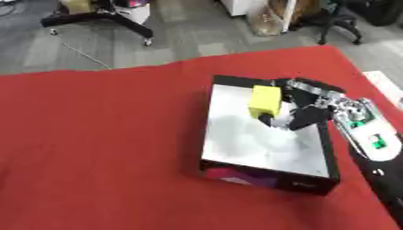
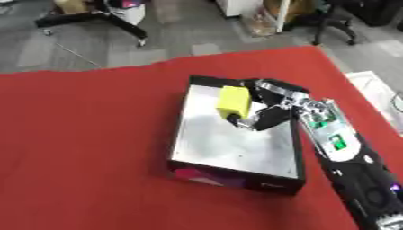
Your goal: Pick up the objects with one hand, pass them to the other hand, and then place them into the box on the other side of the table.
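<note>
Left eye view shows a table covered in red cloth [image 1: 102, 134], filling most of the frame, with grey floor beyond its far edge. On the right half of the cloth sits a shallow black-walled box [image 1: 267, 173] with a pale, whitish floor; its near wall carries a pink and purple print.

Robot's right arm [image 2: 346, 157] enters from the lower right and reaches over the box's right wall. It is black with silver sections and has a small green mark on the forearm.

Right hand [image 1: 303, 110] is positioned over the far part of the box, fingers curled around a yellow block [image 1: 265, 100], pinching it from the right side. The block is upright and lies over the box interior near the far wall; whether it touches the box floor cannot be determined.

Left hand is not observed in either view.
</note>
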Motion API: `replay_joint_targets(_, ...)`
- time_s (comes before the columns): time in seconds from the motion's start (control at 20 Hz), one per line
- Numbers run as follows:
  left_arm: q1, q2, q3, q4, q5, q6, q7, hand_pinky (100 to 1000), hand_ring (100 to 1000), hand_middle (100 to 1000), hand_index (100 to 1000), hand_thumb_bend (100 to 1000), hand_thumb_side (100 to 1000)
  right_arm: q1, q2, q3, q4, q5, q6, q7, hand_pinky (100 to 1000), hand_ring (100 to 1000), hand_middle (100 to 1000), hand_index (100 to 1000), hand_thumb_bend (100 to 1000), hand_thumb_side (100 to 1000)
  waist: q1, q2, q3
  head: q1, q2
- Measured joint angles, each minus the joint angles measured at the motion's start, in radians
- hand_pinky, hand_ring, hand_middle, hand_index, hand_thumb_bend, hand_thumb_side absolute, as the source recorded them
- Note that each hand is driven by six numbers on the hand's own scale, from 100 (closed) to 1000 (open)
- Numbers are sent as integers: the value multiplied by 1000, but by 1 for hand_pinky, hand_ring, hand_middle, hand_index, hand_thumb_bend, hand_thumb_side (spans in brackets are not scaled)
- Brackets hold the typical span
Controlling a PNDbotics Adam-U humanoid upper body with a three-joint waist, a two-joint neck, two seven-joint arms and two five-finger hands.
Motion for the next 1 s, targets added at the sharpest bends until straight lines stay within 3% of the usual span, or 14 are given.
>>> replay_joint_targets(0.2,9,14,8,-10,9,5,7,832,807,756,847,962,124,21,-12,-19,-8,42,-66,16,1000,1000,998,1000,634,239,0,0,4,6,-2)
replay_joint_targets(0.55,16,19,13,-16,14,7,10,832,805,749,841,958,129,51,-25,-51,10,83,-177,-13,1000,1000,999,1000,615,232,0,0,3,13,-10)
replay_joint_targets(0.6,17,20,13,-16,16,7,9,832,805,747,839,999,100,56,-26,-55,17,86,-191,-19,1000,1000,1000,1000,609,231,0,0,3,15,-10)
replay_joint_targets(0.65,18,22,13,-16,21,6,8,832,803,745,839,936,151,61,-27,-60,22,87,-201,-26,1000,1000,1000,1000,598,235,0,0,3,19,-12)
replay_joint_targets(0.75,21,22,13,-9,40,5,-5,832,802,745,841,910,186,69,-30,-77,25,81,-212,-45,1000,1000,1000,1000,557,247,0,0,2,36,-20)
replay_joint_targets(0.85,22,23,10,11,65,-1,-29,829,797,739,835,884,232,75,-31,-99,23,61,-206,-70,1000,1000,994,1000,359,321,0,0,-1,71,-37)
replay_joint_targets(0.9,22,23,4,25,79,-8,-42,835,797,738,830,851,273,79,-31,-108,18,49,-200,-85,1000,1000,1000,1000,174,386,0,0,-1,92,-47)
replay_joint_targets(0.95,22,24,-5,42,94,-16,-57,838,797,739,829,833,304,80,-31,-116,11,35,-193,-99,1000,1000,1000,1000,100,421,0,0,-1,113,-57)
replay_joint_targets(1.0,25,25,-16,64,110,-23,-72,838,798,740,830,829,318,80,-31,-124,2,20,-187,-113,1000,1000,1000,1000,100,426,0,0,-2,135,-65)
